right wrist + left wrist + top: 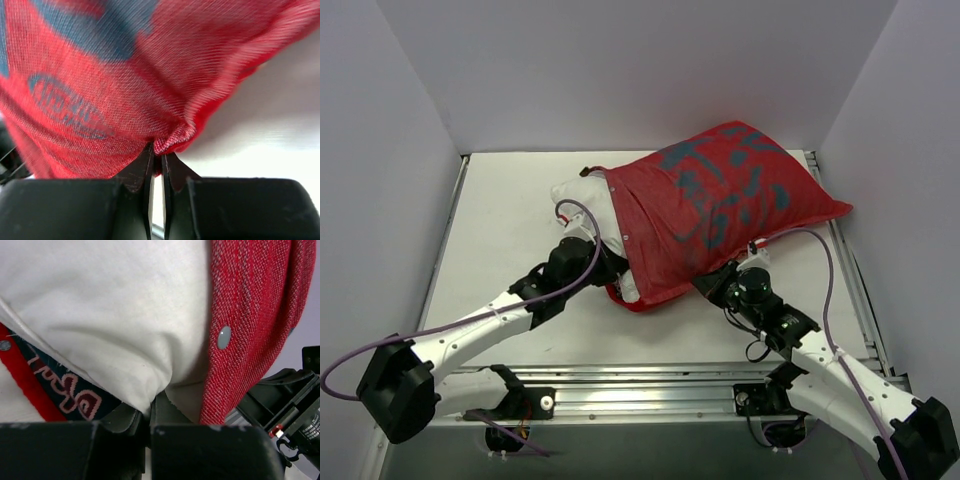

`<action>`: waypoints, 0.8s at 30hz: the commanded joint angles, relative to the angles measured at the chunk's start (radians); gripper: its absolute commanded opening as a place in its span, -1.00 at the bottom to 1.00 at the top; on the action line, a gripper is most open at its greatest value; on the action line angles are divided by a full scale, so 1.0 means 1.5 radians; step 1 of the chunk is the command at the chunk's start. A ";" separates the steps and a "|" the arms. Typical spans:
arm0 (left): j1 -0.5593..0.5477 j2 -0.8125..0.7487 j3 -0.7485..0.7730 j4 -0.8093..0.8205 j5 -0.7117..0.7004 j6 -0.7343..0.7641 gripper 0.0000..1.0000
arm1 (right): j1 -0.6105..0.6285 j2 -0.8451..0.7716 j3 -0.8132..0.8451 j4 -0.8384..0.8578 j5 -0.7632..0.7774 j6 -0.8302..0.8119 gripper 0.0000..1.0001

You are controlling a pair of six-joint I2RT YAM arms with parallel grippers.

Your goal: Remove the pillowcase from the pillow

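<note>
Closed tight, right hand pinches the pillowcase, left hand grips the pillow.

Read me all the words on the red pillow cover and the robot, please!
No text can be read for sure.
Grey-blue brush marks on the pillowcase: like writing, unreadable.
Pink shapes on its navy lining: letter-like, unreadable.
Tiny white print on a black robot part: too small.
</note>
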 commanded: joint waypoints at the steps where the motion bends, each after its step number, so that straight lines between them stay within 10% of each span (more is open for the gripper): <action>1: 0.043 -0.090 0.039 -0.001 -0.032 0.004 -0.95 | -0.044 -0.011 0.048 -0.093 0.097 -0.046 -1.00; 12: 0.196 -0.323 0.061 -0.406 0.062 0.076 -0.95 | -0.352 0.055 0.156 -0.154 0.032 -0.115 -1.00; 24: 0.214 -0.511 -0.067 -0.603 0.186 -0.003 -0.93 | -0.367 0.070 0.245 -0.219 0.031 -0.192 -0.93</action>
